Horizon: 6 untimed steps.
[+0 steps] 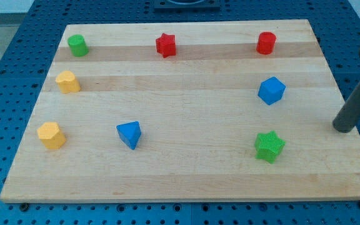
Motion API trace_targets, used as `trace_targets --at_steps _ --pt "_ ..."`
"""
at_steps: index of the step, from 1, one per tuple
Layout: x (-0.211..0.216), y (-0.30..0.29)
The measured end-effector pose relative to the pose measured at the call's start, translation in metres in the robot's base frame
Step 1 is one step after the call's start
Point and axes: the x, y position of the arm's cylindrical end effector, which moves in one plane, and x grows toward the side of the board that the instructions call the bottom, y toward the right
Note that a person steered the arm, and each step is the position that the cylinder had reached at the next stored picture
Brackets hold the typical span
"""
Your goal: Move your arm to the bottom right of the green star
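The green star [269,146] lies on the wooden board [186,175] at the view's lower right. My rod comes in from the view's right edge and my tip [343,127] rests on the board near its right edge. The tip is to the right of the green star and slightly above it, well apart from it. It touches no block.
A blue cube [271,90] lies above the green star. A red cylinder [266,43], a red star [165,45] and a green cylinder [77,45] line the top. Two yellow blocks [67,82] [51,135] sit at the left. A blue triangular block [130,134] lies at lower centre-left.
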Motion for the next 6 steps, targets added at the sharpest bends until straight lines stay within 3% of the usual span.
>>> trace_targets --at_steps 2,4,6 --pt "0.000 -0.008" --pt "0.046 -0.038" --pt "0.060 -0.046"
